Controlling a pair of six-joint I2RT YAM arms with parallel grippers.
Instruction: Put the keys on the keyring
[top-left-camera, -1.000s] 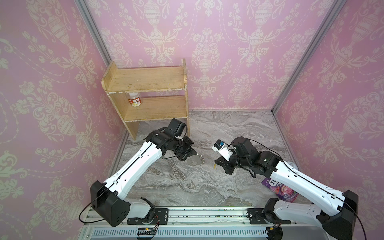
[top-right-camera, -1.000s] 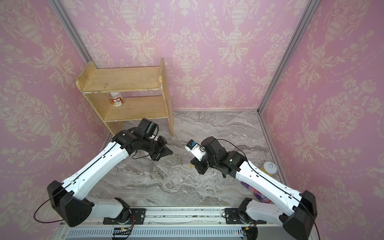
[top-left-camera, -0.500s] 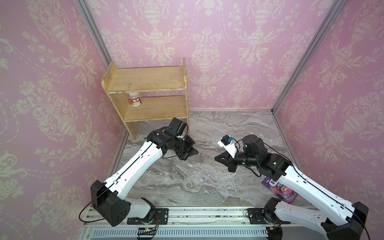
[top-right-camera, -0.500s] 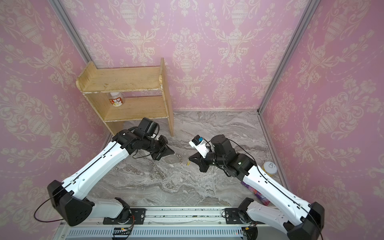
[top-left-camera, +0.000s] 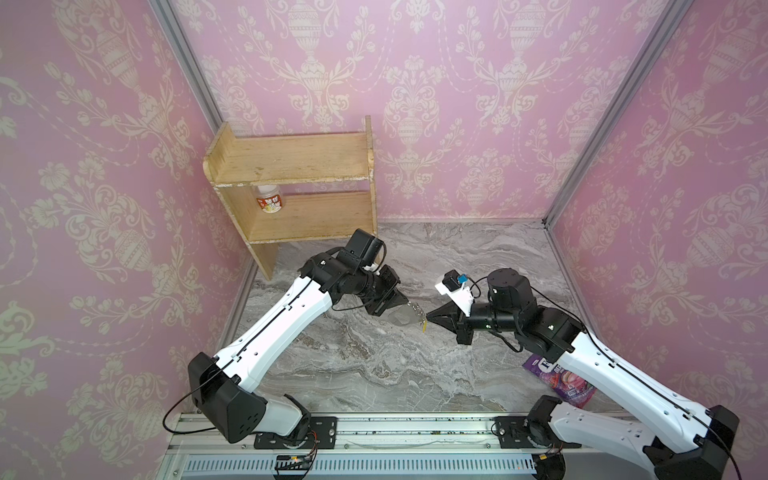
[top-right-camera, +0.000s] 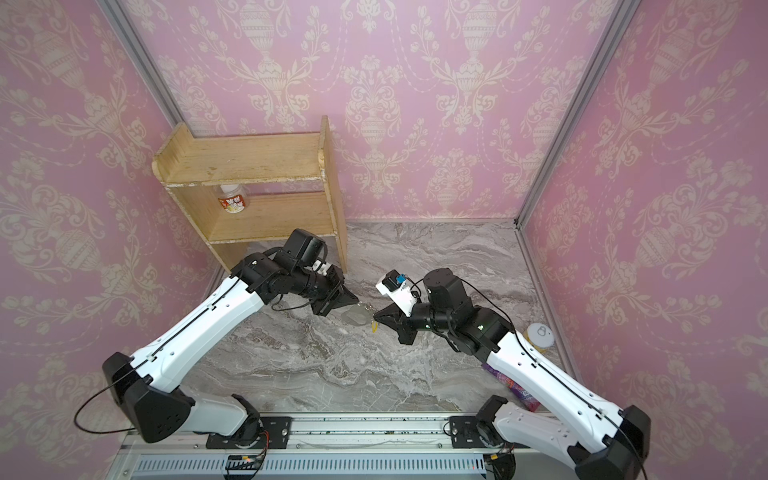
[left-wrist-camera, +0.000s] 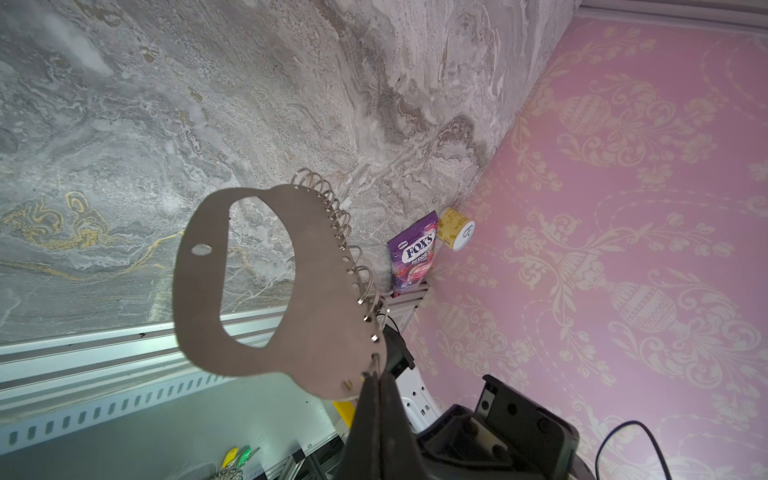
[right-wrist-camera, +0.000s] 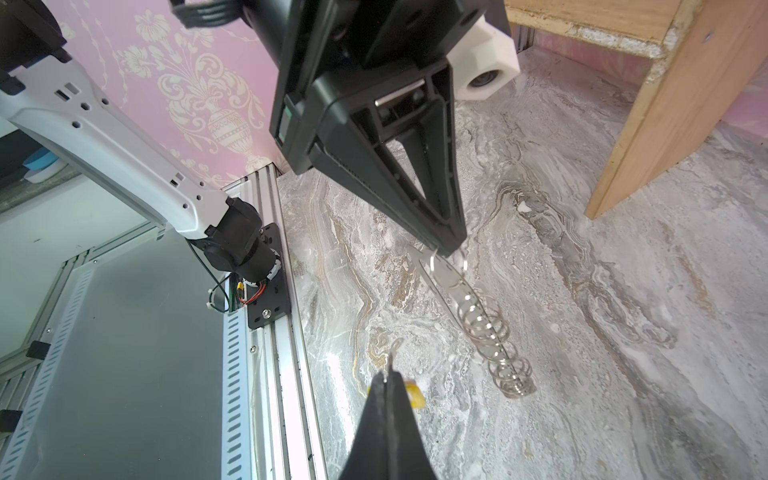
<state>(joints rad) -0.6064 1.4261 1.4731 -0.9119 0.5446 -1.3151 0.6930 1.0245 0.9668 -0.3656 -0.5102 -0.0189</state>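
Note:
My left gripper is shut on the keyring, a flat grey plate with an oval cut-out and a row of silver rings along one edge. It holds the plate above the marble floor by the ring edge, and both top views show it mid-floor. My right gripper is shut on the keys: a thin silver tip pokes out and the yellow tag hangs beside the fingers. The tag hangs just right of the plate, close to the end rings.
A wooden shelf holding a small jar stands at the back left. A purple candy bag and a yellow can lie by the right wall. Another key bunch with yellow and green tags lies beyond the front rail.
The right arm has swung its forearm and wrist round, bringing the key nearer the keyring. The left gripper with the plate has edged slightly to the right.

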